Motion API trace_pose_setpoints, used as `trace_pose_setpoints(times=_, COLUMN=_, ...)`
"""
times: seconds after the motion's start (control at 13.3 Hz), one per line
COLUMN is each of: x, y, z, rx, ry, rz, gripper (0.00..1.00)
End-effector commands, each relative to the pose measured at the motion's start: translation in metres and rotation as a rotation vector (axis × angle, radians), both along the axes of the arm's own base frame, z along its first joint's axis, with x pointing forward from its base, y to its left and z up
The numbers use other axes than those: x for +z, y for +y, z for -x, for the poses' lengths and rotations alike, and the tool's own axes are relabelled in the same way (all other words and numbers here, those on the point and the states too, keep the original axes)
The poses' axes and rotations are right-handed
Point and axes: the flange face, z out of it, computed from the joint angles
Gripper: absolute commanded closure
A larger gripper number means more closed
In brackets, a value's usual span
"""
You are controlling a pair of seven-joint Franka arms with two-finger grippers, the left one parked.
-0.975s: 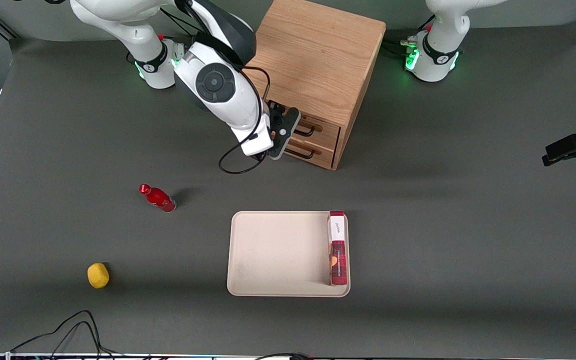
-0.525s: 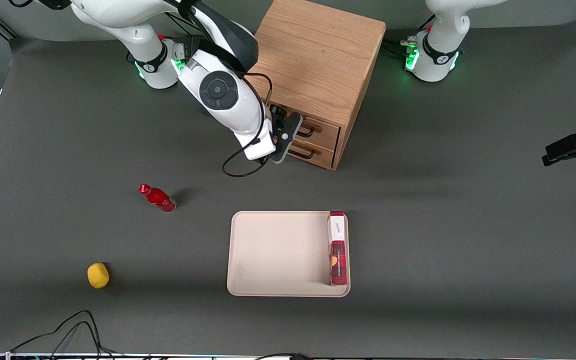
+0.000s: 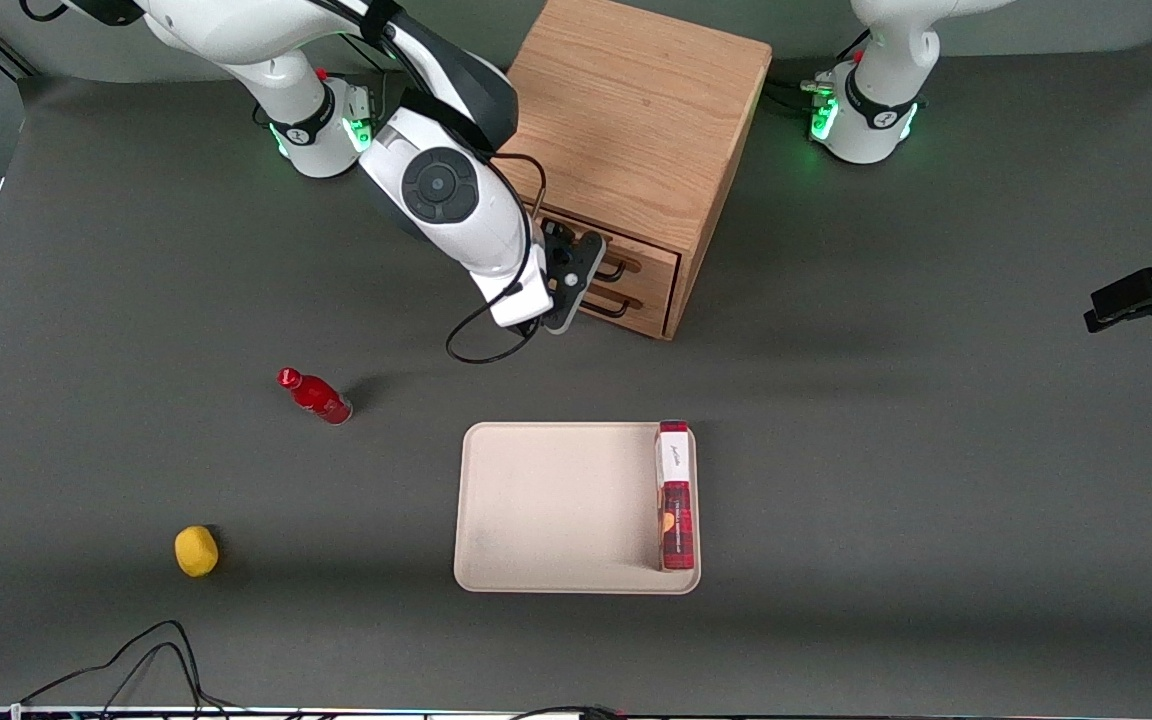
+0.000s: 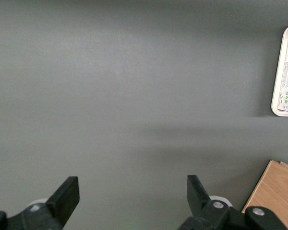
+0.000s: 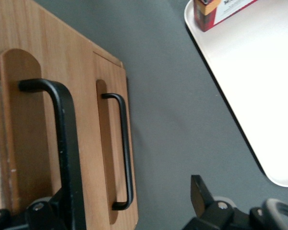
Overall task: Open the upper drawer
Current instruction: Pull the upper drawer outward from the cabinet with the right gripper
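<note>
The wooden cabinet [image 3: 636,110] stands at the back middle of the table, the upper drawer slightly open, the lower one shut. The upper drawer [image 3: 648,258] has a black wire handle [image 3: 618,267]; the lower drawer [image 3: 636,305] sits under it. My right gripper [image 3: 584,272] hangs right in front of the drawer fronts, at handle height. In the right wrist view the gripper [image 5: 129,194] is open. The upper drawer's handle [image 5: 65,143] is close up and crosses in front of one finger; the other finger [image 5: 200,191] is over bare table. The lower drawer's handle [image 5: 126,148] is farther off, untouched.
A beige tray [image 3: 556,510] lies nearer the front camera than the cabinet, with a red box [image 3: 675,495] along one edge; both show in the right wrist view [image 5: 249,72]. A red bottle [image 3: 316,396] and a yellow fruit [image 3: 196,551] lie toward the working arm's end.
My right arm has shifted a little away from the cabinet, drawing the upper drawer's handle with it. The upper drawer has come out a little.
</note>
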Motion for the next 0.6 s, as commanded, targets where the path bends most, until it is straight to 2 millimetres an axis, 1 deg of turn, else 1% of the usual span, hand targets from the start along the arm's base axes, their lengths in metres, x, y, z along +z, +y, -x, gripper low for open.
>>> trace_pose_setpoints(times=0.0, x=-0.004, y=0.006, z=-0.014, rx=-0.013, ry=-0.024, rz=0.003, gripper=0.0)
trace_pose_setpoints(times=0.07, x=-0.006, y=0.005, z=-0.016, rx=-0.014, ry=-0.021, rz=0.001, gripper=0.0)
trace_pose_setpoints(times=0.15, x=-0.004, y=0.005, z=-0.018, rx=-0.017, ry=-0.026, rz=-0.002, gripper=0.0)
trace_pose_setpoints(times=0.53, x=-0.004, y=-0.003, z=-0.029, rx=-0.014, ry=-0.039, rz=0.0, gripper=0.0)
